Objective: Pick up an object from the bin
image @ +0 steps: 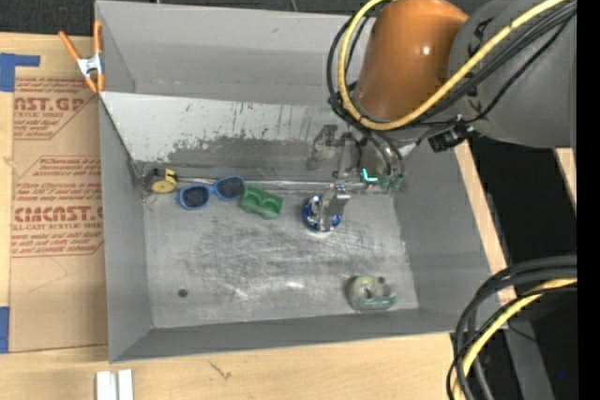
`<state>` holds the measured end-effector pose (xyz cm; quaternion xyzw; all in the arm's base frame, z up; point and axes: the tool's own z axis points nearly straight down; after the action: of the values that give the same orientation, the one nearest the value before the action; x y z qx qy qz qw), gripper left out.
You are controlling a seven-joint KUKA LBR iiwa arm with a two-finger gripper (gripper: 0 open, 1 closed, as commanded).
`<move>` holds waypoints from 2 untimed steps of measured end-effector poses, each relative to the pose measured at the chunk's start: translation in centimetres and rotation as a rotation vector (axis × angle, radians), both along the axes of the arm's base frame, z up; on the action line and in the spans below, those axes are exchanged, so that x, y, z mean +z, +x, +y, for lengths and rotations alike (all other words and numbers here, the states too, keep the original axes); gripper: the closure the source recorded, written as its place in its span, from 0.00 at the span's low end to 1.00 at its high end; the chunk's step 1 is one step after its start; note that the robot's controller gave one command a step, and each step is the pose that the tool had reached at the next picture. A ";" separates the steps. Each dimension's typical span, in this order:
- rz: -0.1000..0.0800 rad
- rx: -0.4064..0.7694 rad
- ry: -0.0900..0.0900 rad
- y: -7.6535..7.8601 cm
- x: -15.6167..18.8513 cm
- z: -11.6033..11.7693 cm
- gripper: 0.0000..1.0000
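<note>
While the grey metal bin (234, 267) takes up most of the camera view, its sloped walls running down to a scratched flat floor, the arm (525, 61) is the next biggest shape. It is thick and grey, it comes in over the right rim, and yellow-and-black cables (349, 42) loop round it. An orange cover (412, 51) sits on its wrist, above the back right part of the bin. Below that cover the gripper (330, 204) hangs low over the floor, right of the middle and near the foot of the back wall.

Blue sunglasses (211, 192) lie along the foot of the back wall, left of the middle. A round grey-green thing (371, 292) lies alone near the front right corner, well apart from the rest. A green block (261, 202) lies just beside the right lens of the sunglasses. Near it to the right is a blue-and-white thing (320, 220), perhaps a small toy, on the floor right at the gripper's tip. Whether the gripper is spread, pressed together or pinching that thing cannot be told from this angle. A small yellow piece (164, 184) lies just left of the sunglasses.
</note>
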<state>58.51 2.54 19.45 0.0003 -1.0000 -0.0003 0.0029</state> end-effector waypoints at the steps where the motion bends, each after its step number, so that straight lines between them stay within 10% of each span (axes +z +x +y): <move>1: 0.000 -0.013 0.000 0.0 -11.5 -4.0 0.00; 2: -0.007 -0.011 0.000 0.2 -10.9 -3.9 1.00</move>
<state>58.71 -1.36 8.55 -0.0053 -1.0000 -0.0004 -0.0008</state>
